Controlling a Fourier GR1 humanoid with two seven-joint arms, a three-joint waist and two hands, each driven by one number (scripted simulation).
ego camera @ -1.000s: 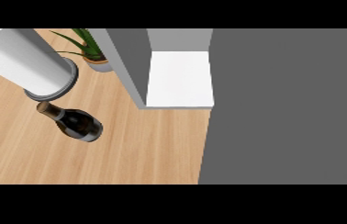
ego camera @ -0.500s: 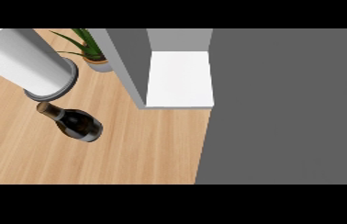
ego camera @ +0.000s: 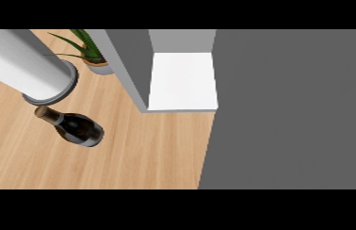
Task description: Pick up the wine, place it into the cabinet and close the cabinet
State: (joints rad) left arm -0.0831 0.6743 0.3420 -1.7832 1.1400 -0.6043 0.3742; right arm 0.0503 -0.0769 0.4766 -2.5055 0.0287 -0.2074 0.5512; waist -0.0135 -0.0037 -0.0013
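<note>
The wine bottle (ego camera: pixel 78 127) is dark with a tan cap, and it stands on the wooden counter (ego camera: pixel 153 153) at the lower left. The cabinet (ego camera: pixel 132 69) is open to its right and shows a bare white shelf (ego camera: pixel 182 80). A pale grey cylinder (ego camera: pixel 35 69), shaped like a forearm, reaches in from the upper left. Its ringed end sits just above the bottle's cap. No black hand shows anywhere in the head view.
A broad flat grey surface (ego camera: pixel 285 111) fills the whole right side and covers the counter there; its left edge runs along the shelf. A potted green plant (ego camera: pixel 90 54) stands behind the cylinder, beside the cabinet's left wall.
The grey surface's lower left edge has crept slightly to the left. The bottle, the cylinder and the cabinet have not moved.
</note>
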